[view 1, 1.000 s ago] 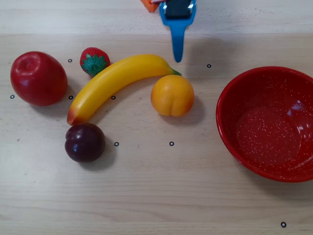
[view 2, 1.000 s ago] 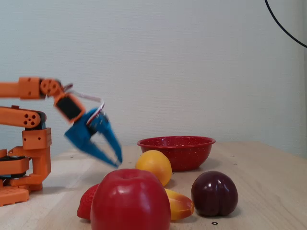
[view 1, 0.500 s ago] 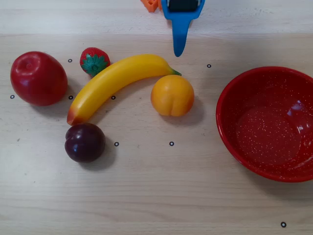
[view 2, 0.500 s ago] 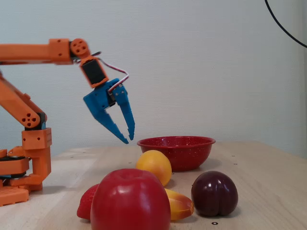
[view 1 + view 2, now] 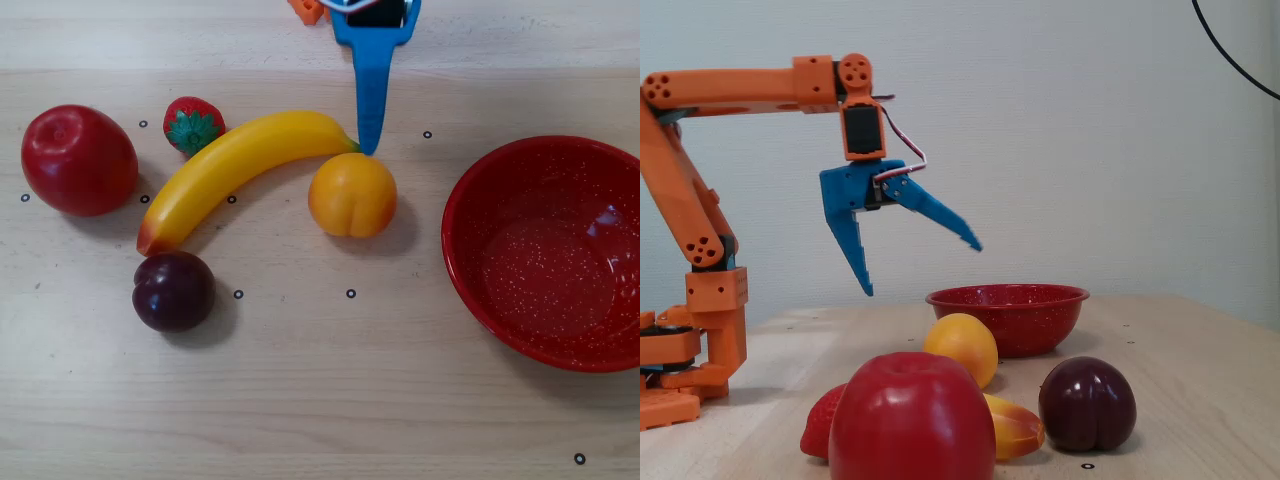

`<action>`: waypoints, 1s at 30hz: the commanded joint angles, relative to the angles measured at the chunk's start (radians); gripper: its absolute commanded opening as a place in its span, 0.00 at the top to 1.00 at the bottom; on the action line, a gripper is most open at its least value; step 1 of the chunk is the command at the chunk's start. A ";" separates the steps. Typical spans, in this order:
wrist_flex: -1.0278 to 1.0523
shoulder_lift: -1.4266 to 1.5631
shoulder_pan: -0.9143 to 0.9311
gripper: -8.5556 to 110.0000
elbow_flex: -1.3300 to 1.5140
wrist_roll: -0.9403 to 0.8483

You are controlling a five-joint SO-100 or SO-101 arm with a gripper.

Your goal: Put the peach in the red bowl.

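One smooth round peach (image 5: pixel 352 194), glossy speckled red bowl (image 5: pixel 470 190), gripper (image 5: pixel 922 268) spread

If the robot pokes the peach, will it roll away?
Probably. The peach is round and smooth, so a sideways push may roll it across the flat table. Its glossy skin might slip between the open end effector fingers. It looks like a stiff toy, unlikely to squash.
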 commanded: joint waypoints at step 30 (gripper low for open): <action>-0.265 -0.468 -0.091 0.40 -0.192 0.114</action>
